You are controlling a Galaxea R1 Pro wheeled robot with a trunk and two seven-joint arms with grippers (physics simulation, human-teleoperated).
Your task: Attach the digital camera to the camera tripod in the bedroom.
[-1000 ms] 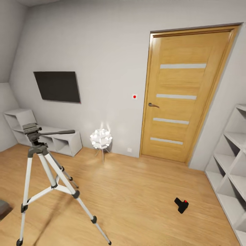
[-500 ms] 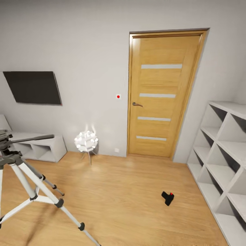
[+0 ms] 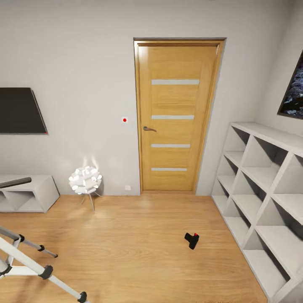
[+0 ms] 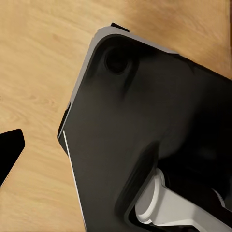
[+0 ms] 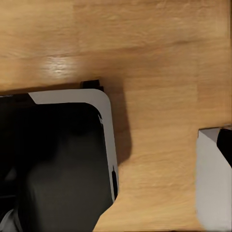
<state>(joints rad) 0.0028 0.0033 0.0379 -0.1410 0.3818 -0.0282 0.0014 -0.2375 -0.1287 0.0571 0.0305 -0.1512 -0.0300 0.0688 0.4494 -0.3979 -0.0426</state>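
Note:
The digital camera lies on the light wood floor of the bedroom, a small black body with a red spot on top, in front of the white cube shelves. At the lower left edge of the head view stands the camera tripod; two silver legs with black joints show, and its dark pan handle pokes in higher up. The tripod head is cut off by the frame. Both wrist views look down at the robot's black, grey-rimmed base over the wood floor.
A closed wooden door is straight ahead. White cube shelves line the right wall. A white ball lamp stands by the far wall, a low white shelf and black TV at left.
The head view has swung to the right, so everything has slid left in the picture. The tripod head has left the frame. The camera on the floor has not moved.

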